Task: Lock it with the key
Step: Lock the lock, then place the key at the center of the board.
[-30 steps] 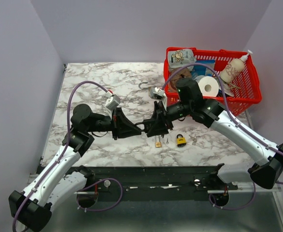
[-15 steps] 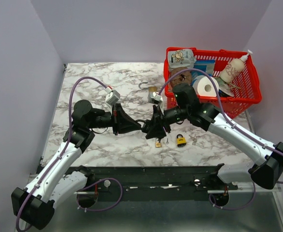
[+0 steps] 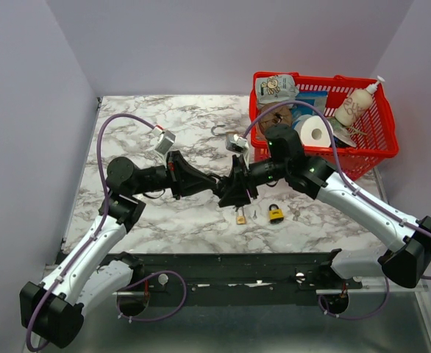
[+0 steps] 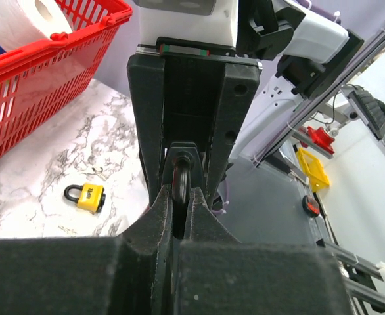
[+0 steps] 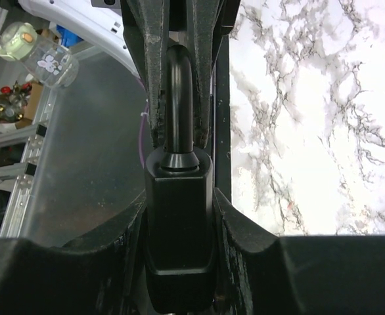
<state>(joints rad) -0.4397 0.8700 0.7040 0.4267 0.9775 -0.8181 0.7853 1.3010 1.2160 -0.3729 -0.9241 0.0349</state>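
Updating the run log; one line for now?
right hand: grips black padlock | left hand: pinches its shackle | yellow padlock: on table

— What colour is your worktop (image 3: 164,125)?
— White marble, veined all over in grey and black.
— And your arms (image 3: 90,254)?
— White shells with black joints, and purple cables (image 3: 99,158) looping off them. My left pincer (image 3: 214,187) and my right pincer (image 3: 229,193) are both matt black.
— The lock?
— My black padlock (image 5: 178,223) is plain, the same black on body and shackle.
— Anything brighter?
— A yellow padlock (image 3: 276,214) with a dark shackle, and a red basket (image 3: 370,158) of open mesh. I also see a white paper roll (image 3: 318,132) and a cream bottle (image 3: 355,107) with brown swirls. The walls (image 3: 201,44) are pale lilac.
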